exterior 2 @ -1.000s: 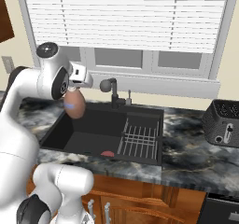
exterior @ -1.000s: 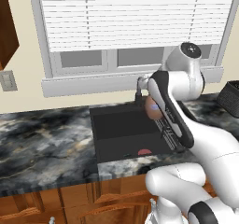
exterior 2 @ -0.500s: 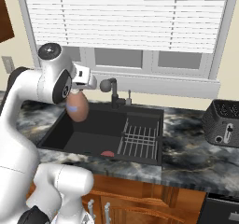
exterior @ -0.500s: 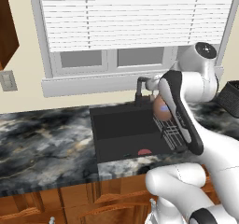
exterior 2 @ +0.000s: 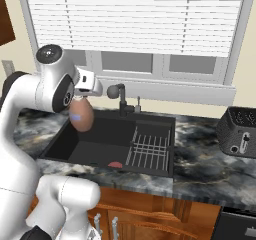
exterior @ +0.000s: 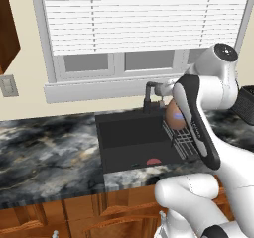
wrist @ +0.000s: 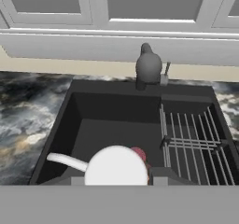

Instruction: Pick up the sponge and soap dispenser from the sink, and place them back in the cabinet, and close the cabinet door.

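Carrying the soap dispenser [exterior 2: 81, 117] to the cabinet calls for keeping it upright and lifting it well clear of the sink [exterior 2: 80, 151] rim and the dark faucet [exterior 2: 119, 92] before swinging toward the reddish-brown cupboard at the upper left. The gripper [exterior 2: 82, 97] is clamped on the bottle's white pump top, so the bottle hangs above the basin. The arm is folded, wrist pointing down. The sponge [exterior 2: 115, 165] lies on the basin floor beside the wire rack [exterior 2: 150, 146].
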Controlling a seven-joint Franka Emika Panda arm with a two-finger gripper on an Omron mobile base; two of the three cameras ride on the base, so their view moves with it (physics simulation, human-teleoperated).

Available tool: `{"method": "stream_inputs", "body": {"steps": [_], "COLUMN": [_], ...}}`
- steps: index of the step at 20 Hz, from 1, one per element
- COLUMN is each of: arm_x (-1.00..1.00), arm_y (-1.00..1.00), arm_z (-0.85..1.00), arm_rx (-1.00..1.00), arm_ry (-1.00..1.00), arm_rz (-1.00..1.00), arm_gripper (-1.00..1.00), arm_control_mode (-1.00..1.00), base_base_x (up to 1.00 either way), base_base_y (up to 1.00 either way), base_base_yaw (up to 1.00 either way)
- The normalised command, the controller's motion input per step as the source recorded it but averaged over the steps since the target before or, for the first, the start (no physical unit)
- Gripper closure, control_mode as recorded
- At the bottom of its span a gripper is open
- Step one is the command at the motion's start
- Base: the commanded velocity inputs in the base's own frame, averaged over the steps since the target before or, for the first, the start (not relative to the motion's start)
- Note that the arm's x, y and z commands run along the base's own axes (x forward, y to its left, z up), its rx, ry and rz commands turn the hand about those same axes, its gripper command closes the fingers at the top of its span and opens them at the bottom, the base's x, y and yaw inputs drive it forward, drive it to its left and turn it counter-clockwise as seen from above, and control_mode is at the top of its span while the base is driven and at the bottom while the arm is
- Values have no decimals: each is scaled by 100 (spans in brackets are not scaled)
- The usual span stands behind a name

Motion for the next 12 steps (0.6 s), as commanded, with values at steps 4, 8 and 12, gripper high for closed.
{"method": "stream_inputs", "body": {"steps": [4, 8, 12], "arm_x": [0, 0, 0], "arm_y": [0, 0, 0], "arm_z": [0, 0, 0], "arm_rx": [0, 0, 0], "arm_ry": [0, 0, 0], "arm_rz": [0, 0, 0], "arm_gripper": [100, 100, 100], "arm_control_mode": [100, 100, 100], "base_base_x": [-28, -46, -47], "base_base_y": [0, 0, 4], "base_base_yaw": [0, 0, 0]}}
